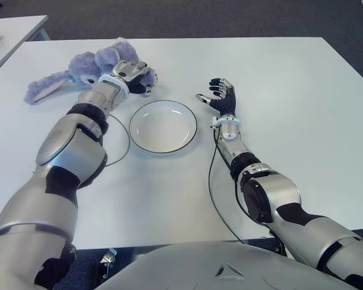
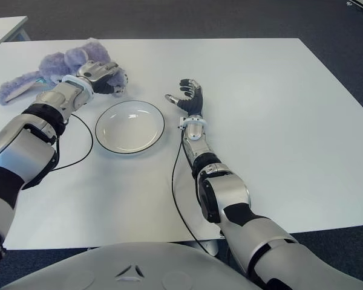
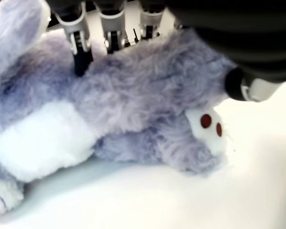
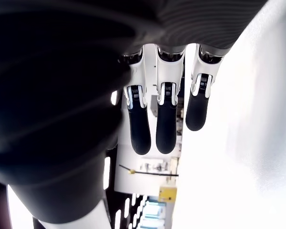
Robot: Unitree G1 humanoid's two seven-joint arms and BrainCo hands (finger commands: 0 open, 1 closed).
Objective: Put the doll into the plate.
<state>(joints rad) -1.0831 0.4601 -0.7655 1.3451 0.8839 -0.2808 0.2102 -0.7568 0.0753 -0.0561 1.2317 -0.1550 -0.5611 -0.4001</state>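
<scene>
The white table [image 1: 278, 90] spreads before me. My left arm reaches forward and left across it, and my left hand [image 1: 132, 75] sits on the purple doll [image 1: 88, 65], fingers [image 3: 79, 47] pressing down into its fur, thumb by its foot, closing around its body. The doll lies on the table just beyond the empty plate [image 1: 163, 126]. My right hand [image 1: 221, 96] shows to the right of the plate, palm sideways, fingers spread, holding nothing.
</scene>
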